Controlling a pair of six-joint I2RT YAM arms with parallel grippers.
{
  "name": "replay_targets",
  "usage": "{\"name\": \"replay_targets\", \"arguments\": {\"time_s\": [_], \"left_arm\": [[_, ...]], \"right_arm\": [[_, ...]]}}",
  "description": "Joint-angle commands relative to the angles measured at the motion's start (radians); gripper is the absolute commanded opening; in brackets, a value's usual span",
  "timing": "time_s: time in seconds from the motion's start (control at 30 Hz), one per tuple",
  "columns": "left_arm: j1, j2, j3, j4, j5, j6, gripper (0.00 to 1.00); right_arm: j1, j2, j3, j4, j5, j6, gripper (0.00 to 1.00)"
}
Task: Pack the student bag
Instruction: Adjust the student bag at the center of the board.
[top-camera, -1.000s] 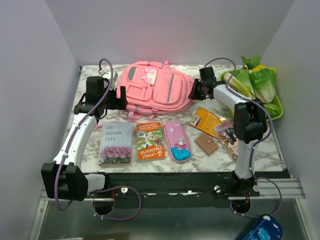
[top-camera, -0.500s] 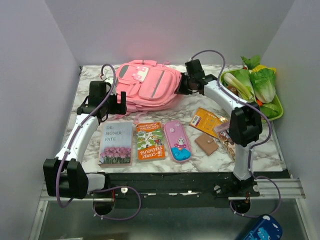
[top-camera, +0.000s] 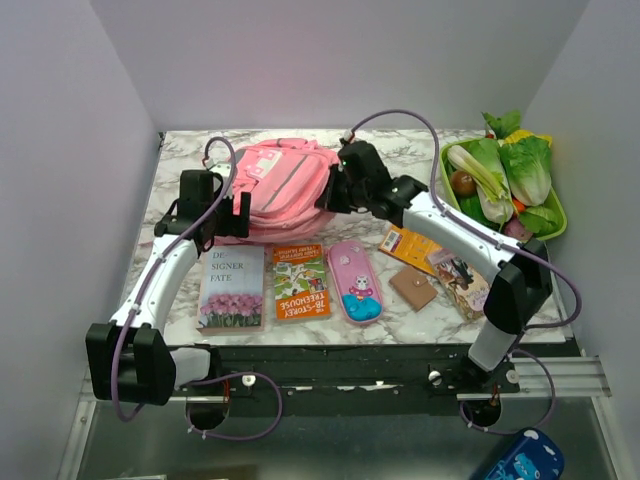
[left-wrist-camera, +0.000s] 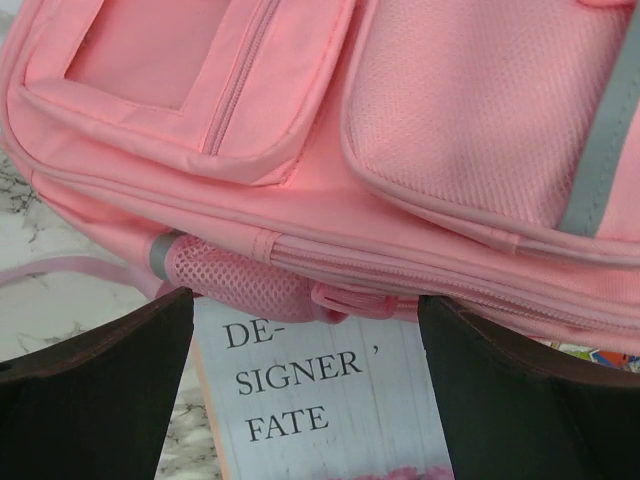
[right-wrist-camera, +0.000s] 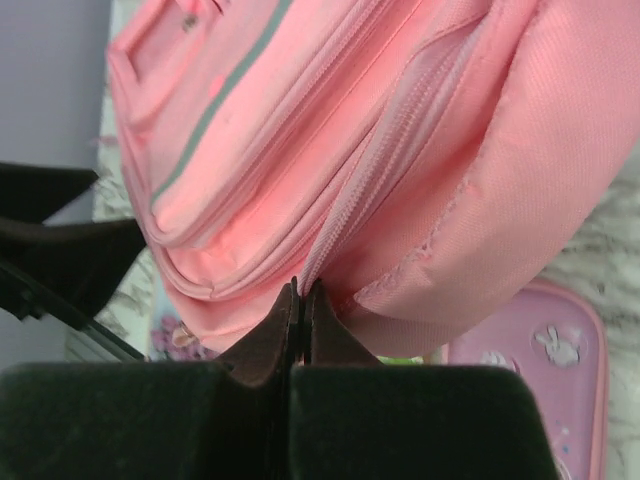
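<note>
Dragged leftward since a second ago, the student bag (top-camera: 285, 185) now bunches up near the counter's (top-camera: 410, 140) far edge, left of middle. On its zip line the right tool (right-wrist-camera: 300, 300) is pinched fully shut; the left tool (top-camera: 238, 210) gapes wide, empty, at the bag's near-left side. Brace there before pulling the zip.

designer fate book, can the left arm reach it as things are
Probably yes. The left gripper is open, with the book in view between its fingers and nothing lying on its cover; only the student bag hides the book's far edge in the wrist view.
</note>
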Motion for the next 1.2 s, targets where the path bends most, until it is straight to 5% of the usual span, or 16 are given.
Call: {"name": "replay_targets", "arguments": {"time_s": [0.0,0.23,0.57,0.6,0.73,0.83,1.17], "left_arm": [[0.008,-0.007,-0.045,0.036,-0.133,0.077,0.99],[0.006,0.077,-0.085,0.069,-0.23,0.117,0.99],[-0.012,0.132,-0.044,0.115,-0.253,0.11,0.99],[-0.015,0.135,-0.036,0.118,-0.254,0.112,0.99],[-0.02,0.173,0.017,0.123,-0.268,0.118,0.99],[-0.018,0.198,0.085,0.088,-0.279,0.112,0.99],[-0.017,0.065,0.123,0.01,-0.173,0.193,0.99]], "right_arm": [[0.06,-0.118,-0.174,0.049,0.058,0.038,0.01],[0.174,-0.2,-0.331,0.063,0.101,0.078,0.01],[0.411,-0.143,-0.26,0.058,0.126,0.038,0.04],[0.425,-0.126,-0.228,0.049,0.138,0.023,0.08],[0.478,-0.103,-0.176,0.041,0.123,-0.07,0.52],[0.483,-0.091,-0.159,0.03,0.075,-0.113,0.66],[0.399,-0.229,-0.243,0.021,0.199,-0.275,0.65]]}}
